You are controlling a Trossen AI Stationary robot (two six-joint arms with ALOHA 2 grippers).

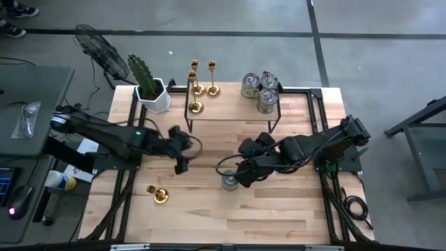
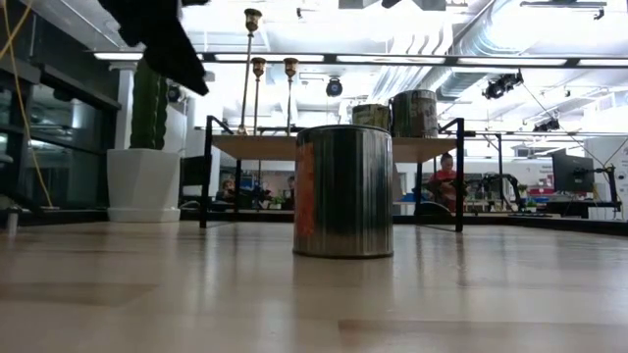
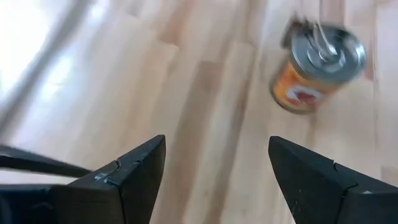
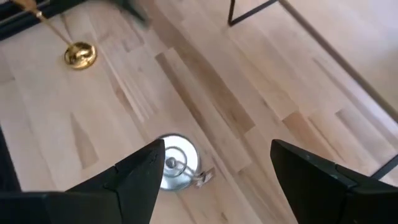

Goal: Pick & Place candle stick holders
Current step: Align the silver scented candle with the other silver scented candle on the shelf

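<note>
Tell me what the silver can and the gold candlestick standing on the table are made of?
Silver can: looks like metal, brushed and shiny, with streaky reflections on its side. Gold candlestick: probably polished brass or gold-plated metal, since it gleams bright yellow. Table: pale wooden planks with visible grain.

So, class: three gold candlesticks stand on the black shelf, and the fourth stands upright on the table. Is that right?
Yes, that is right. The high view shows the fourth gold candlestick standing upright on the table; three do stand on the black shelf.
</note>
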